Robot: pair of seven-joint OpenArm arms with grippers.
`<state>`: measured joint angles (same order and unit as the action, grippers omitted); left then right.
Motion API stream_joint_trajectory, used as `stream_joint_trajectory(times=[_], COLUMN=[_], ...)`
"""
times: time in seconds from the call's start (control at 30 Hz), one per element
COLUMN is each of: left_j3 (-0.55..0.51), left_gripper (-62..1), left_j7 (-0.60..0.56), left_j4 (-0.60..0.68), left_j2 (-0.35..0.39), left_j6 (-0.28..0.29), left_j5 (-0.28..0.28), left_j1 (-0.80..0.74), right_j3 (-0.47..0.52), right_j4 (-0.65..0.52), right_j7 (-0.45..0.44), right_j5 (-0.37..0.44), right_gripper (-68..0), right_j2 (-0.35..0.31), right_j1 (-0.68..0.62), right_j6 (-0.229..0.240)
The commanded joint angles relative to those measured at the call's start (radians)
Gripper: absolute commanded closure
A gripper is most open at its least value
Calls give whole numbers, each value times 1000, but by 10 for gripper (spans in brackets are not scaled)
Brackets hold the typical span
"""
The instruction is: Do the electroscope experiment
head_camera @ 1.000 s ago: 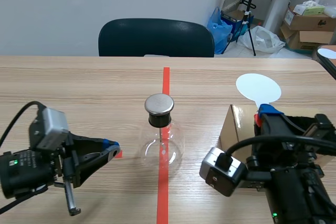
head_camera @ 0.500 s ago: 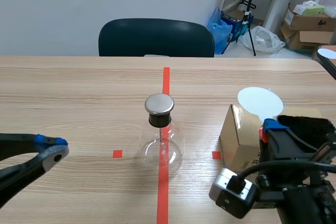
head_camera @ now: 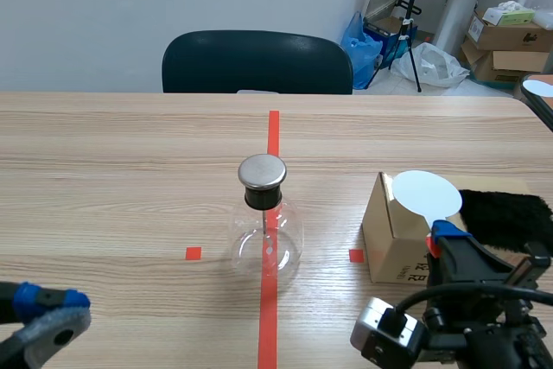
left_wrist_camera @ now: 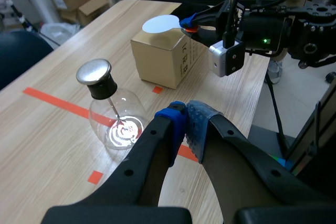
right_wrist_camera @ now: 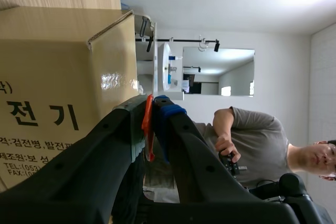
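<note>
Only the tip of the left pincer (head_camera: 47, 317), closed empty, shows at lower left; the right pincer (head_camera: 445, 235) clamps a white-disc paddle (head_camera: 425, 193). Centre frame, a clear round flask (head_camera: 266, 244) wears a metal cap (head_camera: 262, 171).

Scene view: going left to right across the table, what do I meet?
left gripper → glass flask → cardboard box → black fur cloth. The white disc paddle overlaps the box, so omitted.
</note>
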<state>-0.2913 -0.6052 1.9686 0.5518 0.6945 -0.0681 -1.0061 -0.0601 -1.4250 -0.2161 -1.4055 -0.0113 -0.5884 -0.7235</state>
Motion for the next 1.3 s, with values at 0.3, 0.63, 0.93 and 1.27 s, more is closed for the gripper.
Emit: stream_joint_trajectory(times=[0.3, 0.63, 0.93, 1.27], left_j3=[4, 4, 4, 4], left_gripper=[-32, -446, -623, -623], left_j7=[51, 76, 75, 71], left_j4=[19, 19, 19, 19], left_j2=[31, 31, 31, 31], left_j6=[2, 2, 2, 2], left_j5=[146, 154, 154, 155], left_j1=[4, 4, 4, 4], right_j3=[2, 2, 0, 0], right_j4=[24, 71, 93, 93], right_j7=[34, 42, 42, 45], right_j5=[-26, -42, -23, -4], right_gripper=[-10, -10, -10, -11], right_j2=[-11, -14, -13, -13], right_j1=[27, 33, 37, 37], right_j6=[-59, -59, -59, -59])
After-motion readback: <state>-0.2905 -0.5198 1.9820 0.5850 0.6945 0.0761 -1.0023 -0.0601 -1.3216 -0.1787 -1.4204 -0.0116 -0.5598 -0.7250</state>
